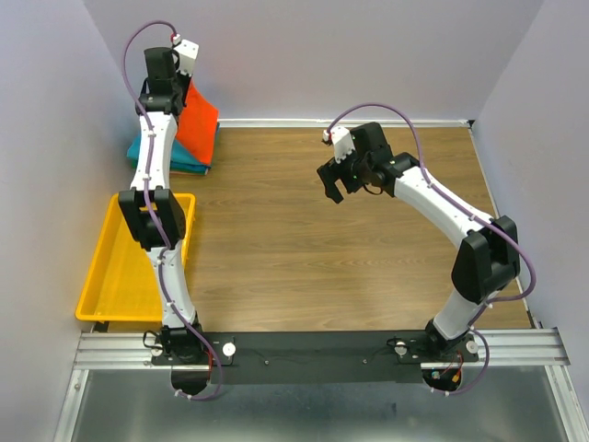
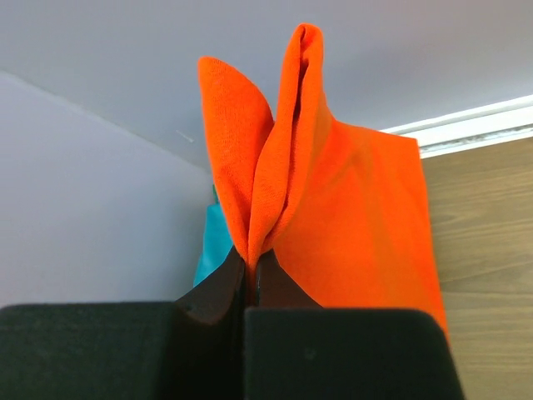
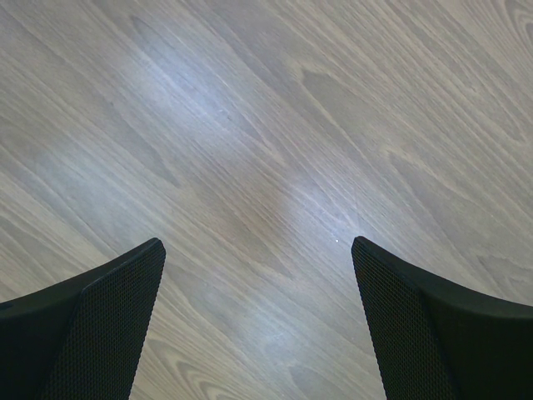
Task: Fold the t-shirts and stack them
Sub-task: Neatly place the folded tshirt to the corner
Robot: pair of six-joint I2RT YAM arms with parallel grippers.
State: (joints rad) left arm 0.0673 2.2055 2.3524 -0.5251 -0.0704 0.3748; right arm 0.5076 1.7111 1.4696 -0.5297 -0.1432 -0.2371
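I'm pinching the orange shirt (image 2: 350,208) tight in the left gripper (image 2: 250,271), hanging lengthwise above the teal shirt (image 2: 215,246) far left, while the right gripper (image 3: 258,317) is hovering wide open and empty, well rightward.

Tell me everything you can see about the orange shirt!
The orange-red t-shirt is plain, soft-looking knit cloth with no print. The left tool is shut on a bunched fold of it, holding that part up so the cloth hangs in a slanted sheet. It is at the back left corner of the table, and its lower edge seems to rest on the teal t-shirt beneath.
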